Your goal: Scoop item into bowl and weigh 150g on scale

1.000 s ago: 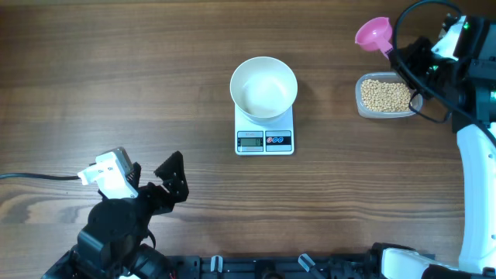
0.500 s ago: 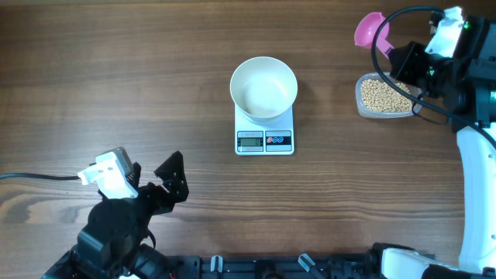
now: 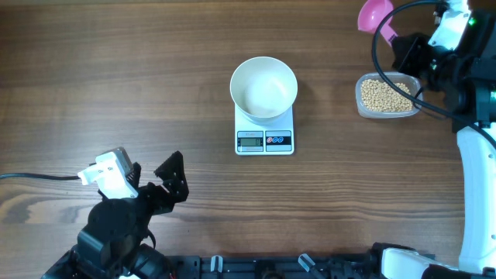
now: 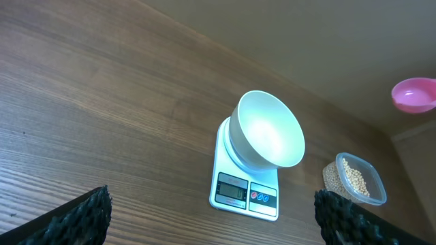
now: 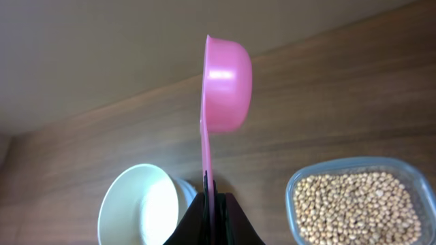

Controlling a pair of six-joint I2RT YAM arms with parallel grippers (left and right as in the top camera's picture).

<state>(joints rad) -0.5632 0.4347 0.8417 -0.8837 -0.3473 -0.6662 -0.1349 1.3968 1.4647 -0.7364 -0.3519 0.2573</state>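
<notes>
The white bowl (image 3: 264, 87) stands empty on the small white scale (image 3: 264, 141) at mid-table. Tan beans (image 3: 385, 94) fill a clear tub (image 3: 415, 103) at the right. My right gripper (image 3: 400, 45) is shut on the handle of a pink scoop (image 3: 375, 13), held above the table just behind the tub's far-left corner. The right wrist view shows the scoop (image 5: 227, 75) edge-on, clamped in that gripper (image 5: 211, 199), with the bowl (image 5: 139, 207) lower left and the beans (image 5: 354, 207) lower right. My left gripper (image 3: 159, 180) is open at the front left, holding nothing.
Bare wood table (image 3: 116, 70) stretches left of the scale. The left arm's wrist and gripper and a cable (image 3: 39, 177) occupy the front left corner. The right arm's white body (image 3: 477, 178) runs along the right edge.
The right gripper has lifted the pink scoop up and toward the far edge, away from the tub of beans. The left arm has not moved.
</notes>
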